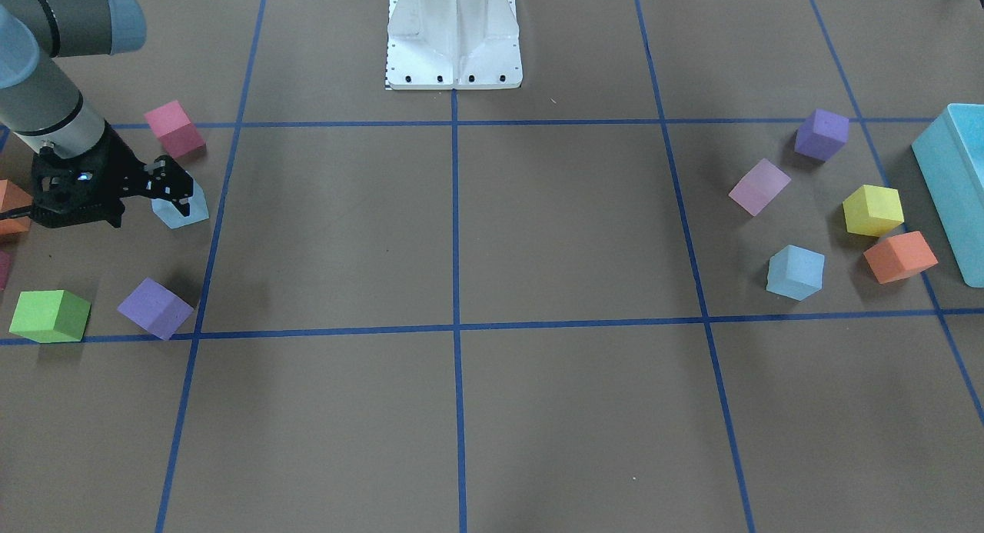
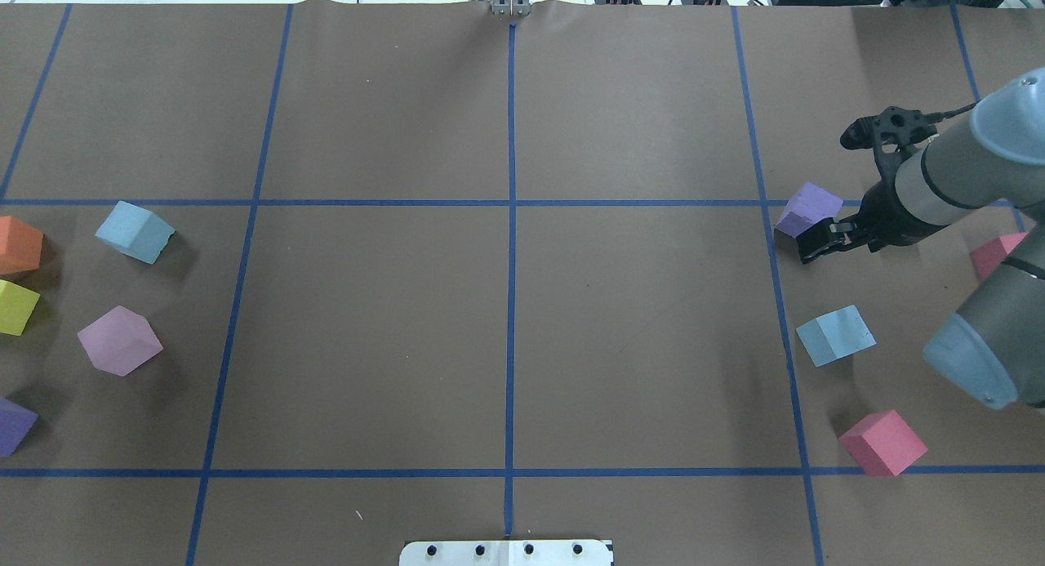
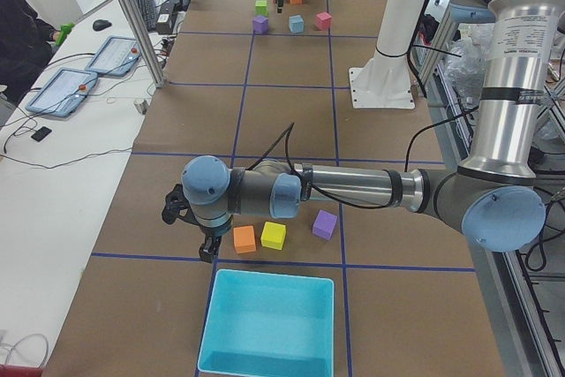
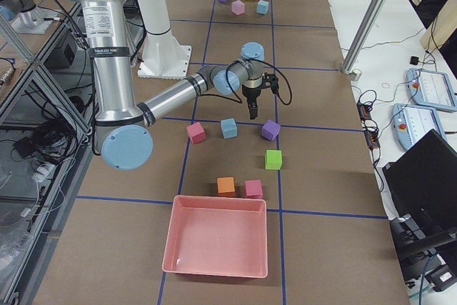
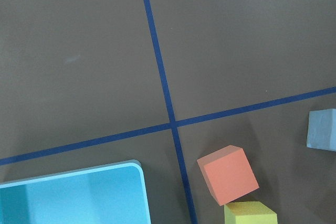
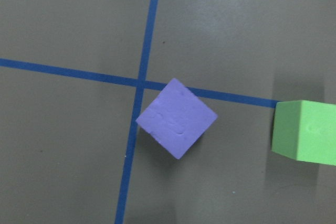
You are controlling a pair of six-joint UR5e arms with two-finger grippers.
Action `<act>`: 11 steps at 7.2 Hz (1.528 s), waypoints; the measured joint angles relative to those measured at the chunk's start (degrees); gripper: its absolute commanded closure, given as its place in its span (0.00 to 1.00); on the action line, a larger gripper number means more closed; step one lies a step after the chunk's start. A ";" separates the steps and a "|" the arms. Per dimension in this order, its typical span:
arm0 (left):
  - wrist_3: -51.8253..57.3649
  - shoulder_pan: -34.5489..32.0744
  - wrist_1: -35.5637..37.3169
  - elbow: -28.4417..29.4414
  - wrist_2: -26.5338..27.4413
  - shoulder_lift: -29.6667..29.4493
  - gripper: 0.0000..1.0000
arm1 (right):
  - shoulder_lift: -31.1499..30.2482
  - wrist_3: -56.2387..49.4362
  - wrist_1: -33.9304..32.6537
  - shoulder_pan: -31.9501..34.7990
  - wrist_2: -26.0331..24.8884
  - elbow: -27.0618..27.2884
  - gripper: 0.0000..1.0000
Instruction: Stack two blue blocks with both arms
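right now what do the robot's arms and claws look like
The right arm and left arm are grey tubes with pale blue joint caps. The right claw and left claw are black, with black cables at the wrists.

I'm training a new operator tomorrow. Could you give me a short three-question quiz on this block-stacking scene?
1. True or false: the two blue blocks are already stacked.
2. In the right wrist view, which cube lies beside the purple cube? A green cube, B yellow cube, C orange cube.
3. Fill in: the turquoise box lies nearest the ___ gripper.

Key: 1 false, they lie far apart on the table. 2 A. 3 left gripper.
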 measured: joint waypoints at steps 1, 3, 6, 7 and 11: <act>-0.13 0.00 0.00 0.03 -0.03 -0.01 0.02 | -0.97 -0.01 0.27 -2.04 -1.10 1.42 0.00; -0.14 0.00 0.00 0.14 -0.05 -0.01 0.02 | -6.29 -3.38 5.36 -5.11 -3.86 2.69 0.00; -0.12 0.00 0.00 0.35 -0.10 -0.01 0.02 | -9.43 -6.27 9.39 -6.87 -4.71 1.90 0.00; -0.12 0.00 0.00 0.37 -0.10 -0.01 0.02 | -9.23 -6.35 9.54 -7.55 -4.80 1.43 0.00; -0.12 0.00 0.00 0.46 -0.10 0.02 0.02 | -9.34 -8.12 9.81 -8.27 -4.93 -0.41 0.00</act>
